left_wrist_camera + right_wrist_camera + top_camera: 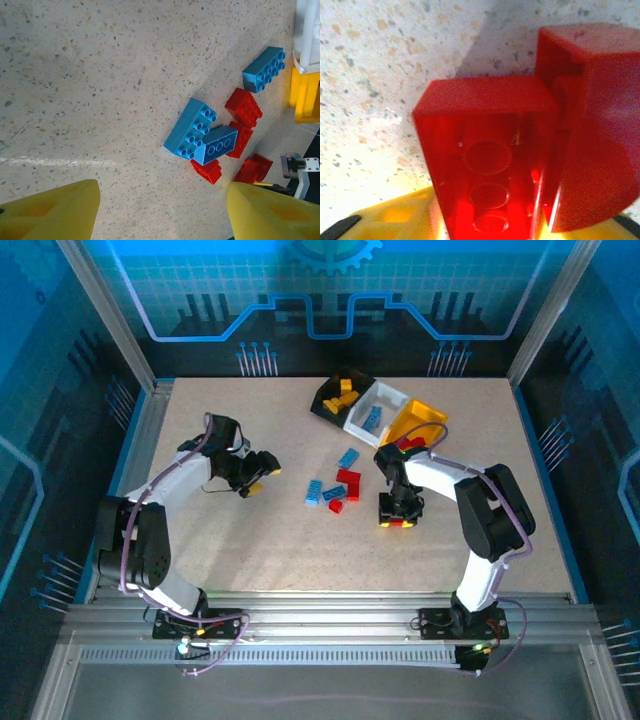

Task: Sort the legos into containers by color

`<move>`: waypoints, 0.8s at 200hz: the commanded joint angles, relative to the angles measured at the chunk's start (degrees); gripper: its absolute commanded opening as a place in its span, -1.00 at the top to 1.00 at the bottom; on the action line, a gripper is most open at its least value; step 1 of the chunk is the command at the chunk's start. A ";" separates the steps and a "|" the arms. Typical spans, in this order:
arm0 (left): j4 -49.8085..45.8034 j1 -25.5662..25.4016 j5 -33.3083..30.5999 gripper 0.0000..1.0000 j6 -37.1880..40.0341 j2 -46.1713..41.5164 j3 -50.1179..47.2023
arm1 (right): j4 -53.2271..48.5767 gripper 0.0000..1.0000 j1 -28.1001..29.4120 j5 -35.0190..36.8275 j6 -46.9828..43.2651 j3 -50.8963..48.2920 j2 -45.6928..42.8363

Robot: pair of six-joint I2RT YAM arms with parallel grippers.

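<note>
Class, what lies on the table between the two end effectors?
A loose cluster of blue and red legos lies between the left end effector and right end effector in the top view.

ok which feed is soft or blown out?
Right wrist: red brick too close, blurred and glowing, table washed out. Left wrist: blue bricks sharp. Top external: even light, soft shadows.

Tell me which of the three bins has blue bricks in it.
The white bin, middle of the row: a blue brick lies inside. The black bin beside it holds yellow bricks.
</note>
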 commanded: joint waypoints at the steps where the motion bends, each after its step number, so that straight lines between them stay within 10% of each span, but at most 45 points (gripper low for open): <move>1: -1.33 -0.25 0.64 -0.37 0.65 0.61 1.18 | 0.28 0.17 1.08 0.74 0.48 1.28 1.55; 91: -0.34 -0.15 0.94 -0.38 1.68 1.74 0.40 | -5.95 0.32 2.82 -6.29 2.51 15.75 -5.80; 160: -3.30 -0.15 0.89 -0.39 3.26 0.99 1.54 | -8.59 0.31 -9.86 -4.35 -3.54 41.07 12.07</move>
